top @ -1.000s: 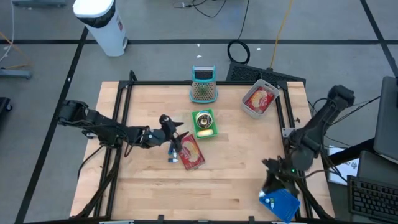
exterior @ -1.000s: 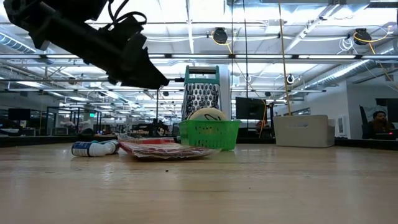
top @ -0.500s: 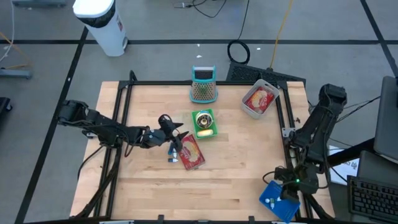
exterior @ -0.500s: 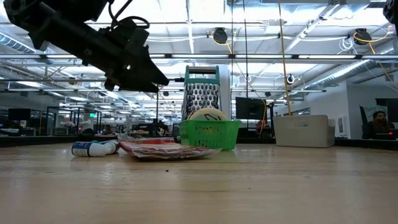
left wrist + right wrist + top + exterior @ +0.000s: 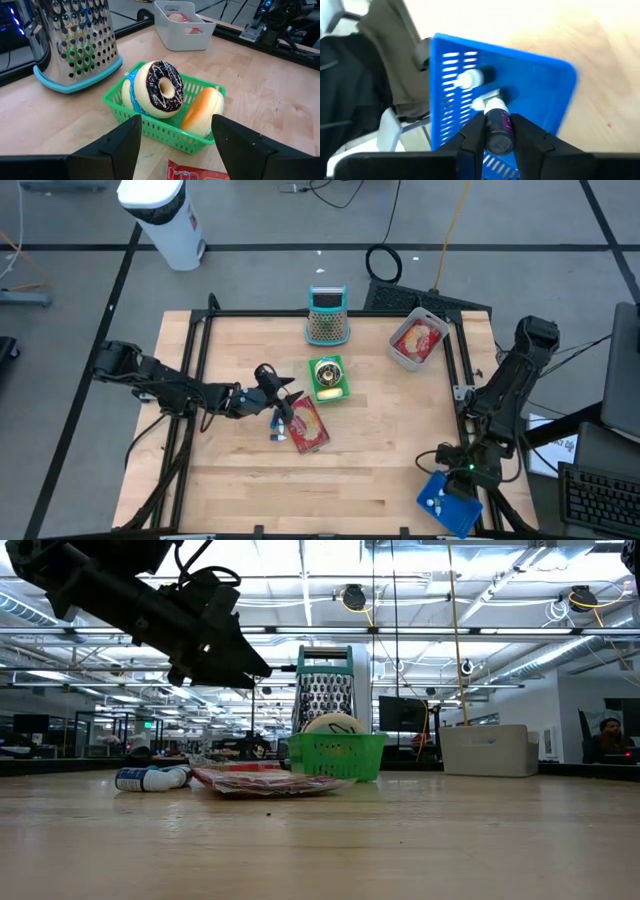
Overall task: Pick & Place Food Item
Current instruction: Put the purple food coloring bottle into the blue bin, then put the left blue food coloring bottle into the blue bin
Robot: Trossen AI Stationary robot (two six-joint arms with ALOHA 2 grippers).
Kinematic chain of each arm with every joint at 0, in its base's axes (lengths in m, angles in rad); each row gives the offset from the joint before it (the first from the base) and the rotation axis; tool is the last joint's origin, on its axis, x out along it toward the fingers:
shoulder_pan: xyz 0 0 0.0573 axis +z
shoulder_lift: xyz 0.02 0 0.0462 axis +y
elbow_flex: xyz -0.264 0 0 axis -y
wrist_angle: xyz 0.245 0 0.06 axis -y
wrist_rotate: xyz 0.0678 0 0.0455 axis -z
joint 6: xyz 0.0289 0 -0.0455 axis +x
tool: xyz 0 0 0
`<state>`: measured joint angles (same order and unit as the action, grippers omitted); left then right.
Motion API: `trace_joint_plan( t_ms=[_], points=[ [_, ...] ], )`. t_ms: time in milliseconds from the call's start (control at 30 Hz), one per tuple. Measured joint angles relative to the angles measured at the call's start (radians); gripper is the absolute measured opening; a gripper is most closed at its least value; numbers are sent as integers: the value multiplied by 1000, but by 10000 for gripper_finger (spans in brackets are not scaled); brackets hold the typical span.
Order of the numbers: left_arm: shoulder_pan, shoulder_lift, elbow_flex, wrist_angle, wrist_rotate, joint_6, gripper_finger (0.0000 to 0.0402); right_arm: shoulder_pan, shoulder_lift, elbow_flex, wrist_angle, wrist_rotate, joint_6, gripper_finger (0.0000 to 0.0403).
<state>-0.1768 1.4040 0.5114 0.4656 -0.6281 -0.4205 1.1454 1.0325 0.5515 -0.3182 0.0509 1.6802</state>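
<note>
- Green basket mid-table holds choc-iced donut, w/ a bun beside it; grater just beyond, far side.
- L gripper hovers just left of basket, above table, fingers apart, nothing held.
- Red packet and small bottle lie near side of basket.
- White tub far right.
- R gripper at near-right table corner over blue basket, fingers clamped on a dark purple tube.

Grey floor, ceiling strip lights overhead
</note>
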Motion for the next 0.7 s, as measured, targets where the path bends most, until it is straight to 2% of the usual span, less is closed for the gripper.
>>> trace_joint_plan(
  t_ms=[200, 467, 700],
  points=[
    [0, 0, 0, 0, 0, 0, 244, 0, 0, -47, 8, -4, 88, 109],
    [0, 0, 0, 0, 0, 1, 244, 0, 0, -50, 88, -4, 85, 188],
    [0, 0, 0, -1, -1, 1, 244, 0, -32, -50, 145, -4, 88, 211]
  ],
)
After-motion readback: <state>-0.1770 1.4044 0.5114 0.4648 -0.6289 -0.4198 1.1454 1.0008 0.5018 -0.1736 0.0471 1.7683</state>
